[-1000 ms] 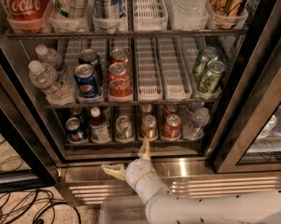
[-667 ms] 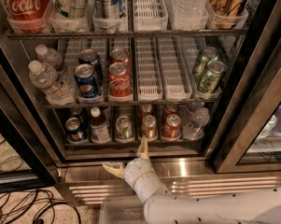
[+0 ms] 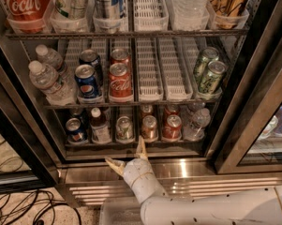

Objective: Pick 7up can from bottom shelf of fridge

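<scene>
**Camera view (sole view).** Fridge (image 3: 251, 83) w/ door open, seen from above and in front; three wire racks visible.

- Gripper (image 3: 128, 157): hovers just outside the fridge, over the ribbed steel base (image 3: 192, 171), below and in front of the bottom shelf (image 3: 86, 146). Fingers spread apart, nothing between them. One fingertip points up toward the shelf's front edge, the other out to the side. Prob. held wide so a can fits between the fingers on approach.
- 7up can (image 3: 124, 128): upright at the front of its lane on the bottom shelf, approx. centre-left. It stands between a small bottle (image 3: 99, 126) and a brownish-red can (image 3: 150, 127); label too small to read, body looks green-white. It stands nearly straight beyond the gripper, apart from it.
- Other bottom-shelf stock: blue can (image 3: 75, 130), red can (image 3: 172, 127), water bottle (image 3: 196, 123). White slotted lane trays (image 3: 150, 71) keep cans in single file, so each lane's front item can be reached.
- Legible writing: "Coca" script on the large red container (image 3: 22, 4), top rack; Coca-Cola script on the red can (image 3: 119, 81), mid rack; Pepsi globe on the blue can (image 3: 87, 82) beside it. Slim green cans (image 3: 211, 77), mid rack right: text unreadable.
</scene>
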Tool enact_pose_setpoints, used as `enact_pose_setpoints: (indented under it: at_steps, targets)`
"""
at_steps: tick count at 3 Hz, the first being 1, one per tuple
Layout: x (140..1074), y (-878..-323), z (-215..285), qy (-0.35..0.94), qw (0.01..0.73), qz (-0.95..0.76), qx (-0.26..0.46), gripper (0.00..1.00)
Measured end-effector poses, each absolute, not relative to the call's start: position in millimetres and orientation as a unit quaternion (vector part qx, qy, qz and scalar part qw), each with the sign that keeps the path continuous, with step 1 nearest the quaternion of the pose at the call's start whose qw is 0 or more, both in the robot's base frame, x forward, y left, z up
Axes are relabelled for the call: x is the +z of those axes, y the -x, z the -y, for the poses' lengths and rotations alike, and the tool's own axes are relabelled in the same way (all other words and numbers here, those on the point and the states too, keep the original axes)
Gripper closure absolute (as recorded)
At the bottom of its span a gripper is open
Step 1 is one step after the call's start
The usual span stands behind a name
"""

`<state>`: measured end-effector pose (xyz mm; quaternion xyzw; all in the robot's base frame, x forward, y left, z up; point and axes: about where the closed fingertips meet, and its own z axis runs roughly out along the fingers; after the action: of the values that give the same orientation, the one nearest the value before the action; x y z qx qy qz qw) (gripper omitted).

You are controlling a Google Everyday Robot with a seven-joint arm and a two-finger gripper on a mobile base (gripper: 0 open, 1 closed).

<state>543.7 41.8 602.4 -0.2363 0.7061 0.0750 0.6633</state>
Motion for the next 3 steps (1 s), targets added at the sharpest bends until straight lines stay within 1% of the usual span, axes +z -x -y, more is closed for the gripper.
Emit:
enact_pose_setpoints:
  at_steps: [1,2,3]
  targets:
    - [601.7,-549.4,-41.7,0.222,0.674,-0.701,0.067,0.15]
    - [603.2,-556.5,-40.5,0.207,0.684,-0.697,0.060,0.23]
    - [606.7,-563.9,-40.8,0.194,0.693,-0.692,0.057,0.27]
